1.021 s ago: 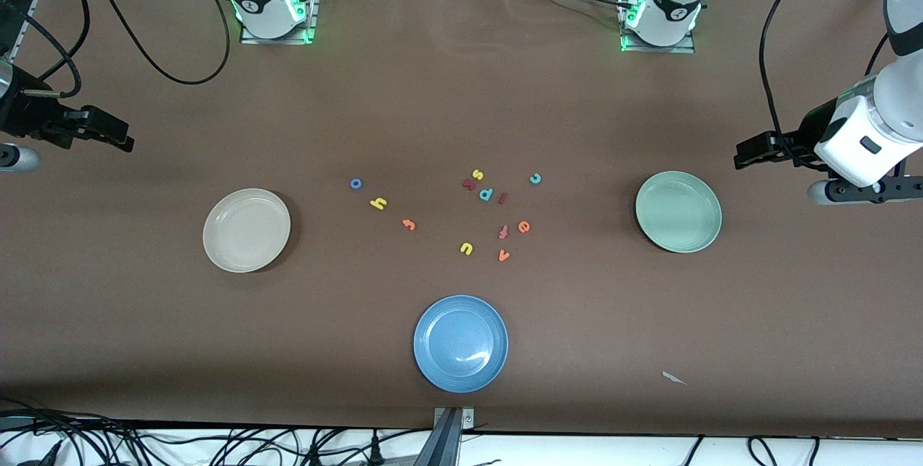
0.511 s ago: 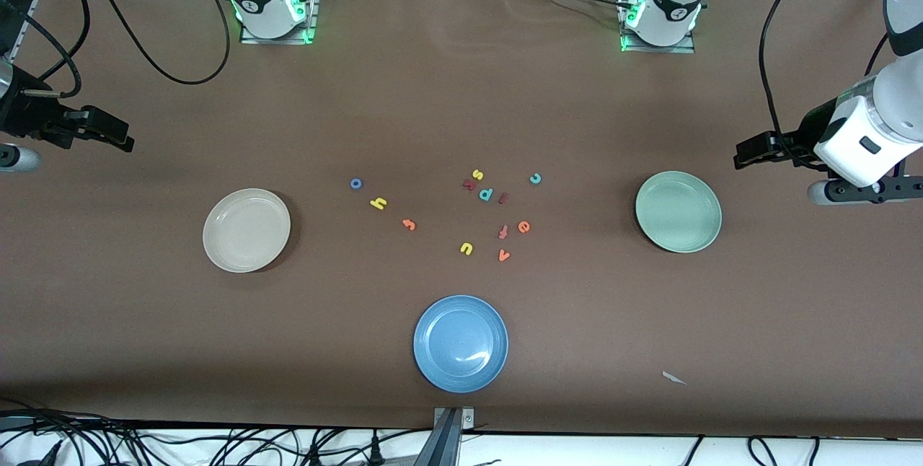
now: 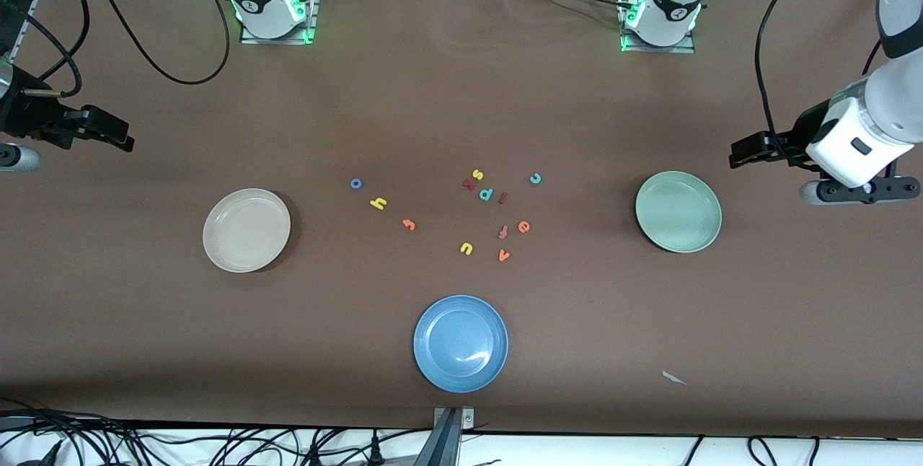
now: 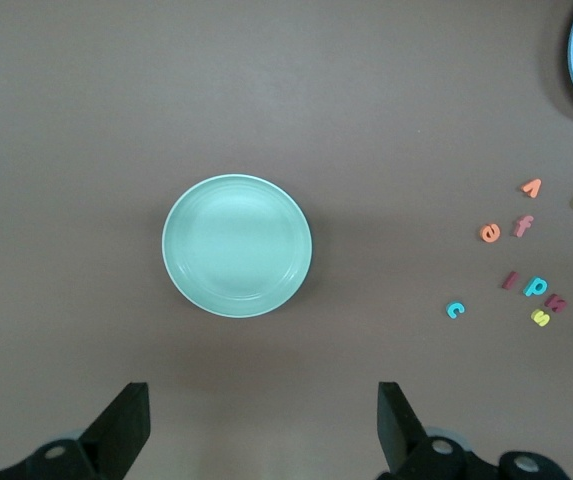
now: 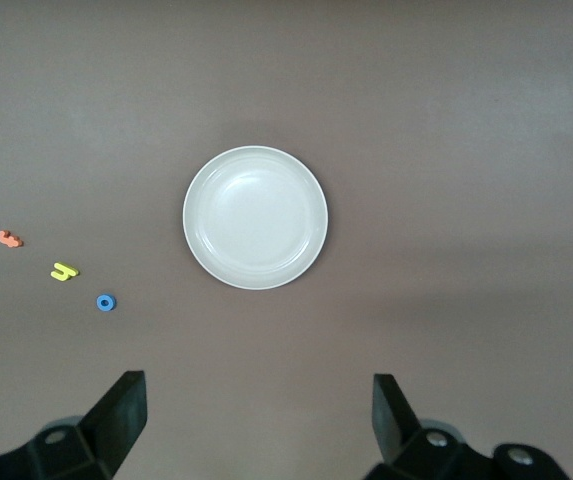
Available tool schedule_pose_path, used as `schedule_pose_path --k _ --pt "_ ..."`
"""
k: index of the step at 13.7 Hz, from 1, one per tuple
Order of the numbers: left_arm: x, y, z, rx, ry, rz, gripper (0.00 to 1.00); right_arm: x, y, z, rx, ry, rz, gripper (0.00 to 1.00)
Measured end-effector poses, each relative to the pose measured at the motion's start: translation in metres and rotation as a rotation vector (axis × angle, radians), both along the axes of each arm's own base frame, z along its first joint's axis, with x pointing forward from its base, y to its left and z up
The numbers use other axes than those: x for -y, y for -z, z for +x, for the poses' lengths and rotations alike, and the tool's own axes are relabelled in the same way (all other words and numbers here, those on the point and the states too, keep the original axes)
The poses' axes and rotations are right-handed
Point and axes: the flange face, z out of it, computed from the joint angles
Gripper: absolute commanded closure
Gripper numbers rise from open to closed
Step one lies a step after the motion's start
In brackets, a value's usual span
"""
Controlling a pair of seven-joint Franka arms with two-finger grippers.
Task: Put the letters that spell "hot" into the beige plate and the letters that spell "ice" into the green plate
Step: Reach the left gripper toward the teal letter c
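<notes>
Both pincers hang spread, holding nothing: left pincer [image 4: 256,425] above counter [image 3: 461,91] by green plate [image 3: 678,211], right pincer [image 5: 256,420] by beige plate [image 3: 246,229]. Letters h [image 3: 378,203], o [image 3: 355,183], t [image 3: 409,223], i [image 3: 502,198], c [image 3: 535,178], e [image 3: 524,226] lie between the plates.

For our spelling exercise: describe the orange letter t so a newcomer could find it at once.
Start at the round cream-beige plate and move toward the table's middle, where a tiny blue foam ring o and yellow foam h lie. The orange hooked foam t is next, nearest the front camera of the three, alone in being orange.
</notes>
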Motion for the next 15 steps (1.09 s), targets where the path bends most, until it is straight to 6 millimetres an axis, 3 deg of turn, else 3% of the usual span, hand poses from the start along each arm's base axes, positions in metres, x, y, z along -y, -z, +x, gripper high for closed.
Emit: schedule_pose_path --k 3,8,11,13,15 --pt "0.038 0.019 -0.004 -0.039 -0.001 0.0 0.0 0.0 0.0 0.0 0.0 0.0 0.0 0.0" --pt "0.121 0.068 -0.008 -0.102 -0.082 -0.017 0.0 0.0 0.001 0.0 -0.002 0.0 0.0 0.0" --pt "0.178 0.115 -0.019 -0.075 -0.15 -0.029 0.0 -0.001 0.003 0.001 -0.007 -0.003 0.0 0.0" --pt "0.22 0.151 -0.04 -0.071 -0.161 -0.022 0.0 -0.007 0.01 0.003 -0.019 -0.011 -0.001 0.0" --pt "0.247 0.183 -0.058 -0.078 -0.173 -0.014 0.01 -0.013 0.017 0.006 -0.031 -0.021 -0.002 0.0"
